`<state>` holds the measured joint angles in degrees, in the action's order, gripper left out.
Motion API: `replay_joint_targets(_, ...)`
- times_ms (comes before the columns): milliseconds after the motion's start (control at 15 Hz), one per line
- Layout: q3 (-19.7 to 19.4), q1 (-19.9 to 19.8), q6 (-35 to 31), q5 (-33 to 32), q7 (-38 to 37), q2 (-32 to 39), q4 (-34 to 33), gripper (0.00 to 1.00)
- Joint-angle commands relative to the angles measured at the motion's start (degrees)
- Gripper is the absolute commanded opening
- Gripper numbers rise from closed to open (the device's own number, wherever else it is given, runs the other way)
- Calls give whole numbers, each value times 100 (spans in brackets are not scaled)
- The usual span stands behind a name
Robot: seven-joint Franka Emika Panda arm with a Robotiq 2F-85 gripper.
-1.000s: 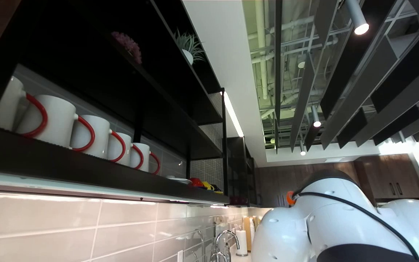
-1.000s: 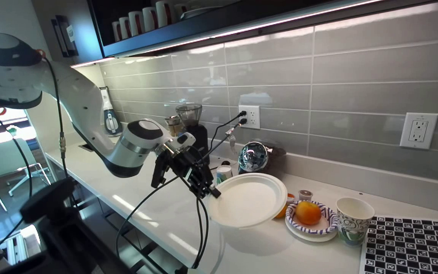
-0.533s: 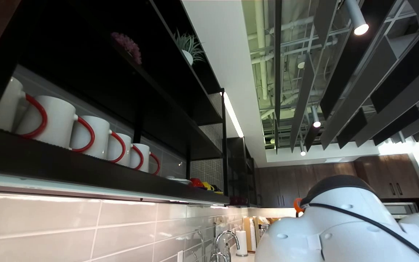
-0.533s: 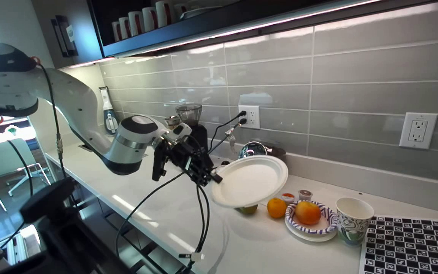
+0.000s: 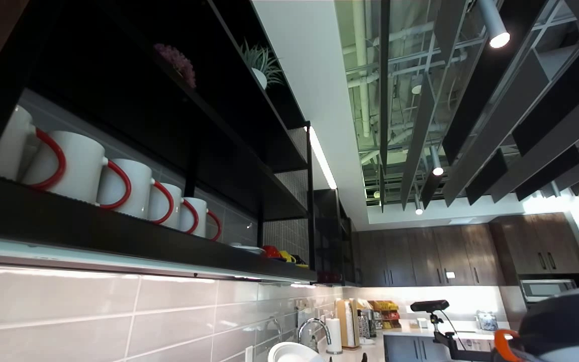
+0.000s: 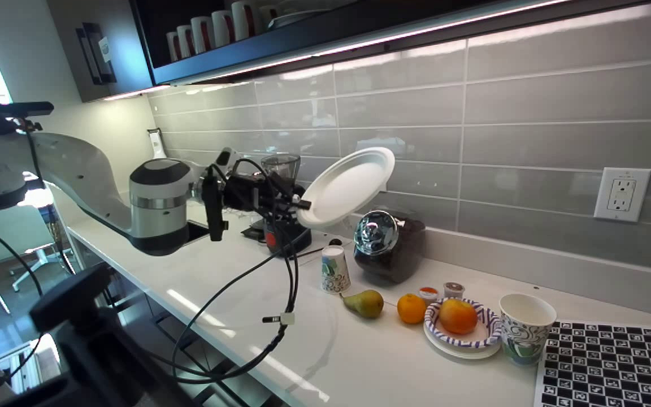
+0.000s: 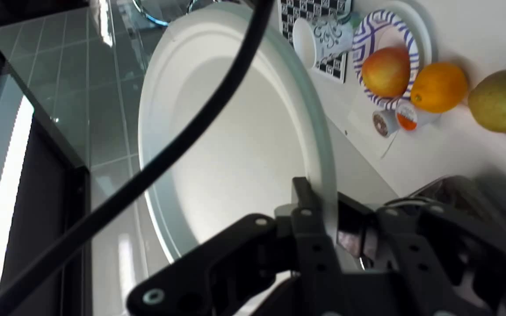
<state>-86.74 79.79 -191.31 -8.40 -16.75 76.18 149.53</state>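
Note:
My gripper (image 6: 301, 204) is shut on the rim of a white round plate (image 6: 348, 186), which is held tilted in the air above the counter. In the wrist view the plate (image 7: 244, 145) fills the middle. One of the fingers (image 7: 304, 193) lies against its inner face, and the other is on its outer side. Only the top of the plate (image 5: 294, 353) shows at the bottom of an exterior view. Below it on the counter are an upturned paper cup (image 6: 335, 274), a green pear (image 6: 364, 304) and an orange (image 6: 411, 309).
A reddish-yellow fruit (image 6: 458, 316) sits in a patterned bowl (image 6: 492, 325) beside a large paper cup (image 6: 526, 322). Behind stand a dark chrome-fronted machine (image 6: 396, 254) and a grinder (image 6: 281, 168). Loose cables (image 6: 229, 282) hang below the arm. Mugs (image 5: 76, 166) line the overhead shelf.
The plate has risen well above the counter with the gripper and tilted more steeply. Cup, pear and orange have come into sight beneath it. The arm has drawn back and lowered at its elbow.

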Motion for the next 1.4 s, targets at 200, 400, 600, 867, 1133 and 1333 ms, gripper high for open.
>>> replay_joint_targets(200, -65, 231, -1611, 1425, 1003, -116, 893, 1)
replay_joint_targets(400, -128, 61, -1864, 1717, 1263, -180, 796, 1)
replay_joint_targets(600, -299, 121, -1896, 1834, 1469, -241, 814, 1)
replay_joint_targets(867, -580, 242, -1822, 1827, 1657, -258, 805, 1)
replay_joint_targets(1133, -875, 429, -1683, 1802, 1687, -407, 798, 1)
replay_joint_targets(1333, -1120, 609, -1623, 1831, 1764, -279, 799, 1)
